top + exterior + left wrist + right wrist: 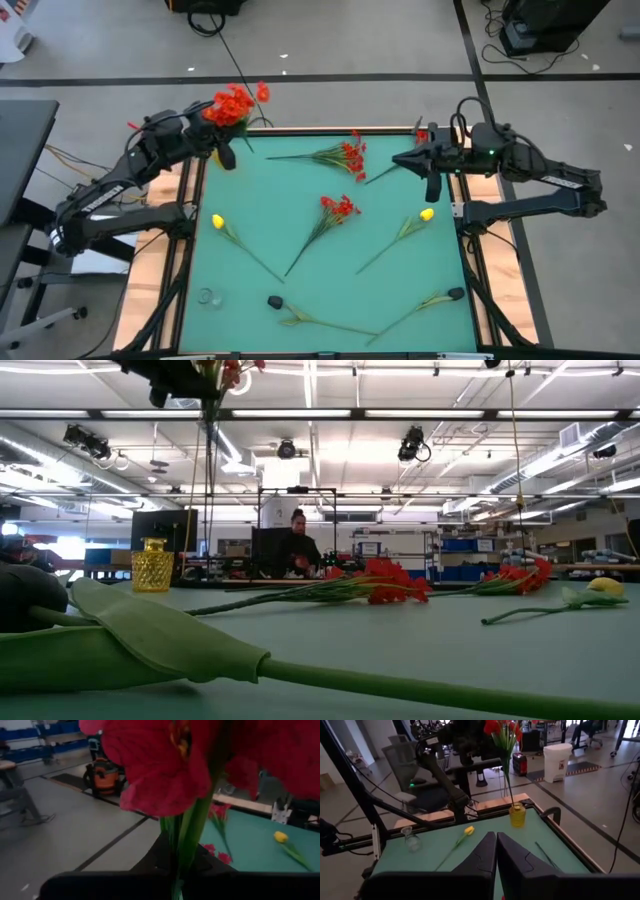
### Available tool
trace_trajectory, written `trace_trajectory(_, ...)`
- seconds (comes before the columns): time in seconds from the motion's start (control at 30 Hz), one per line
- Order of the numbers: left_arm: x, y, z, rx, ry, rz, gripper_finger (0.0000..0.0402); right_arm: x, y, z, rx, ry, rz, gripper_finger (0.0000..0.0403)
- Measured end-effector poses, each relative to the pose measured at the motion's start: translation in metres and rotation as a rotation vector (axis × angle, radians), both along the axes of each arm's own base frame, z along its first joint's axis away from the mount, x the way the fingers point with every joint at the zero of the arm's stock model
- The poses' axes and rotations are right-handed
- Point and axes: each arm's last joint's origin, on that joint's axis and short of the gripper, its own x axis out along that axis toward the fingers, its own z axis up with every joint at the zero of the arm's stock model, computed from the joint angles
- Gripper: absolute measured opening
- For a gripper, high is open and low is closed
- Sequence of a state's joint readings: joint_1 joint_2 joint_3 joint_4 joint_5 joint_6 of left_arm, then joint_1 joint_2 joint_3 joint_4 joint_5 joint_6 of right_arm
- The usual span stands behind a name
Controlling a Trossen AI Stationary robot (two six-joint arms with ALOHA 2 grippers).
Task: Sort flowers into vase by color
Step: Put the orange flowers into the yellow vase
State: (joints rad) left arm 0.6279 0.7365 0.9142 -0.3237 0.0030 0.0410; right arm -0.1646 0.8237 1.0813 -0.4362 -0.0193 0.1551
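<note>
My left gripper (232,128) is over the table's far left corner, shut on a spray of red flowers (235,104). In the right wrist view the spray's stem (509,775) hangs straight down to the mouth of the small yellow vase (517,815). Whether its end is inside, I cannot tell. The vase (152,565) stands on the table. My right gripper (398,161) is shut at the far right, above the table. A thin stem (380,176) runs out from under it. Touching or apart, I cannot tell. My left gripper pinches the red spray's green stem (192,837) just under the blossoms (160,765), between its two fingers. The fingers (482,742) come roughly level from the table's left and lie across the stem. The spray is lifted, upright, its long stem hanging below the fingers toward the vase.
On the green mat lie two red sprays (345,155) (338,207), two yellow tulips (218,221) (427,214) and two dark-headed stems (275,301) (455,294) near the near edge. A small clear glass (207,297) stands near left. A person (298,545) sits beyond the table.
</note>
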Motion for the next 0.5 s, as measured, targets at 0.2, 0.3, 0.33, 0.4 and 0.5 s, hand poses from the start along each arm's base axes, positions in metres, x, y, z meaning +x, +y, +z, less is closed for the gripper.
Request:
trace_trajectory(0.2,-0.014,-0.002,-0.004,-0.009,0.050,0.044,0.0011,0.005,-0.001,-0.002,0.002,0.017,0.000,0.0023)
trace_trajectory(0.3,-0.021,0.000,-0.010,0.005,0.061,0.087,0.0011,0.008,-0.001,-0.004,0.004,0.027,0.000,0.0025)
trace_trajectory(0.33,-0.024,0.002,-0.015,0.013,0.078,0.106,0.0011,0.010,-0.002,-0.005,0.005,0.032,0.000,0.0024)
trace_trajectory(0.4,-0.028,0.006,-0.024,0.008,0.101,0.152,0.0011,0.012,-0.002,-0.006,0.006,0.039,0.000,0.0024)
trace_trajectory(0.5,-0.032,0.012,-0.032,-0.020,0.093,0.190,0.0011,0.015,-0.003,-0.007,0.014,0.050,-0.001,0.0025)
